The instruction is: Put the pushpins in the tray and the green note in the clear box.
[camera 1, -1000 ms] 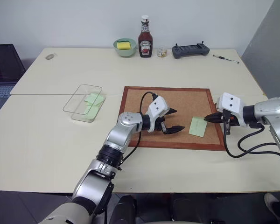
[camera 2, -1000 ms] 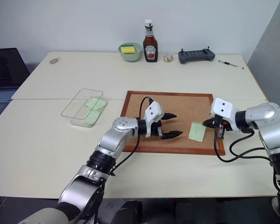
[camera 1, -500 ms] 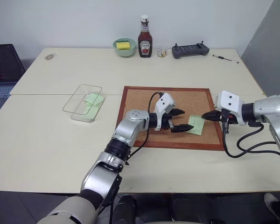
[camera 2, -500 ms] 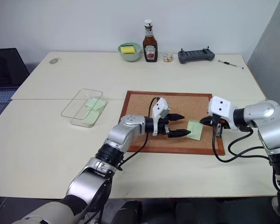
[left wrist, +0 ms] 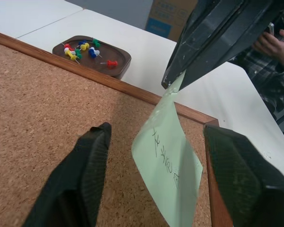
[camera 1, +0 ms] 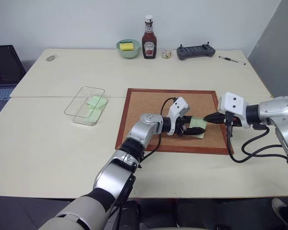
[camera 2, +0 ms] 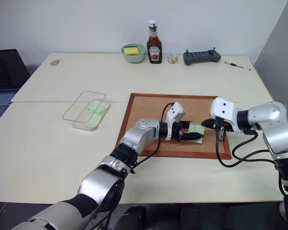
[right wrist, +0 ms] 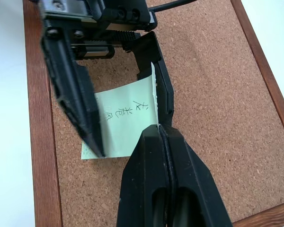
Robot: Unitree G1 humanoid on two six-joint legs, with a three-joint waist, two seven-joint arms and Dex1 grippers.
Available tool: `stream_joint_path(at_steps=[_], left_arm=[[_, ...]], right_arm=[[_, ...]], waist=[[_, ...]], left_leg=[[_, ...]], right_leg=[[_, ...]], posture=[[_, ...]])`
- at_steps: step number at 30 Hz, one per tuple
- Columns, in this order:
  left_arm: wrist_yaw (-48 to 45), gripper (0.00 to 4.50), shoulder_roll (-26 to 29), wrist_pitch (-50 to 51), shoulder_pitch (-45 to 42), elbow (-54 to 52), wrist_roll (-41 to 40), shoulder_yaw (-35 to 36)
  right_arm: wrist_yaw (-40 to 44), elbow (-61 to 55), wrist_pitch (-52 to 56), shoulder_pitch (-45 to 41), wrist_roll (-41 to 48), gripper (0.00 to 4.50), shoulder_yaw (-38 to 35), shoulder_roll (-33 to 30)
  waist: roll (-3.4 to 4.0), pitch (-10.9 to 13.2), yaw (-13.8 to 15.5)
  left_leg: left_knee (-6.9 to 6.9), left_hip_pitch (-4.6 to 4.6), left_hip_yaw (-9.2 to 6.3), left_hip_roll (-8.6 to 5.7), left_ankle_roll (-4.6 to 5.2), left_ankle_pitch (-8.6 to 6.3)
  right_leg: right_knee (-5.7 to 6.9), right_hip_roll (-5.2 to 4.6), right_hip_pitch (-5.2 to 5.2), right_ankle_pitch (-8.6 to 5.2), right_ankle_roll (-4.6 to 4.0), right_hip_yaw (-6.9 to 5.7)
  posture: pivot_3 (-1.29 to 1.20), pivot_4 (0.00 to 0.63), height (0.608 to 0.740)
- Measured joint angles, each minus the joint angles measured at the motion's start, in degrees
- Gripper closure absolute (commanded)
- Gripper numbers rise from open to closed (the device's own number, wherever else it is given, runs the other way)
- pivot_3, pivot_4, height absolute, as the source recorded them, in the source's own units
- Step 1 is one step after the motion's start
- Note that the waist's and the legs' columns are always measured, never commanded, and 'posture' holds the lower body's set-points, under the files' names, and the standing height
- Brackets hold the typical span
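The right tool (right wrist: 158, 130) is seen pinched fully together on the upper edge of the green note (right wrist: 125, 124), which hangs lifted off the corkboard (camera 1: 149, 103) by that edge; the left tool (left wrist: 156, 156) is held part open with one finger (left wrist: 85, 165) on either side of the hanging paper, neither finger yet touching it, so nothing is gripped there; a handover from right to left is judged to be in hand; for it to go well, the left fingers should be closed squarely on the flat of the note below the right tool's pinch, and the right tool should be released only once that grip is firm, since a thin sheet may slip or crease if pulled from both ends; the note should then be carried towards the clear box (camera 1: 85, 104), which sits on the bench (camera 1: 48, 143) well apart to the left of the corkboard and already holds pale green paper; the tray (left wrist: 95, 53) with multicoloured pushpins (left wrist: 80, 47) is seen in the left wrist view, just beyond the corkboard's frame
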Motion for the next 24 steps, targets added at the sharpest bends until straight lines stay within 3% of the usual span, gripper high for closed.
stream_joint_path(at_steps=[4, 15, 23, 24], left_arm=[[-1.08, 2.79, 0.15, 0.02, 0.02, 0.01, 0.01, 0.06], [-3.52, 4.49, 0.53, 0.92, 0.08, -0.03, 0.0, 0.06], [-3.4, 4.49, 0.5, 0.97, 0.14, -0.06, 0.0, 0.81], [-3.35, 4.5, 0.48, 0.99, 0.22, -0.13, 0.0, 0.98]], right_arm=[[-0.2, -0.01, 0.03, 0.0, 0.0, 4.5, 0.0, 0.15], [0.24, -0.5, 0.03, 0.0, 1.28, 4.5, -0.09, 0.82], [0.08, -1.0, 0.03, 0.01, 2.37, 4.5, -0.2, 1.02], [0.02, -1.0, 0.05, 0.01, 2.38, 4.32, -0.2, 1.02]], waist=[[0.0, 0.0, 0.03], [0.0, 0.0, 0.03], [0.0, 0.0, 0.03], [0.0, 0.0, 0.02]], left_leg=[[0.0, 0.0, 0.0, 0.0, 0.0, 0.0], [0.0, -0.01, 0.0, 0.0, 0.0, 0.0], [0.0, -0.01, 0.0, 0.0, 0.0, 0.0], [0.0, -0.01, 0.0, 0.0, 0.0, 0.0]], right_leg=[[0.0, 0.0, 0.0, 0.0, 0.0, 0.0], [0.0, 0.0, -0.01, 0.0, 0.0, 0.0], [0.0, 0.0, -0.01, 0.0, 0.0, 0.0], [0.0, 0.0, -0.01, 0.0, 0.0, 0.0]], posture=[[0.0, 0.15, 0.74], [0.0, 0.15, 0.74], [0.0, 0.15, 0.74], [0.0, 0.15, 0.74]])
